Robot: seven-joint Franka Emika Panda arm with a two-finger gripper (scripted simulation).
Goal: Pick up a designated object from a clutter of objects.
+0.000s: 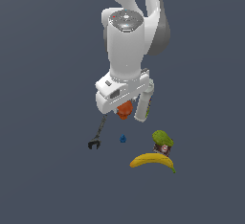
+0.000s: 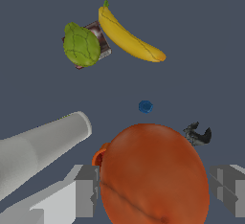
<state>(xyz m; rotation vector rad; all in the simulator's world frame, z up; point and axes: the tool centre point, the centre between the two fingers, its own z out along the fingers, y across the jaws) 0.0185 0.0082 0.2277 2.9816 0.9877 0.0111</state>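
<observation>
The orange fruit is smooth and round and fills the space between my two grey fingers in the wrist view. My gripper has a pad against each side of it. In the exterior view the fruit sits right under my hand and my fingers are hidden. It is off the ground. The orange cup peeks out from behind the fruit. The white bottle stands close beside my hand and also shows in the exterior view.
A yellow banana lies at the front, with the green-topped dark item just behind it. A tiny blue piece and a dark wrench lie toward the exterior view's left. The floor is plain grey.
</observation>
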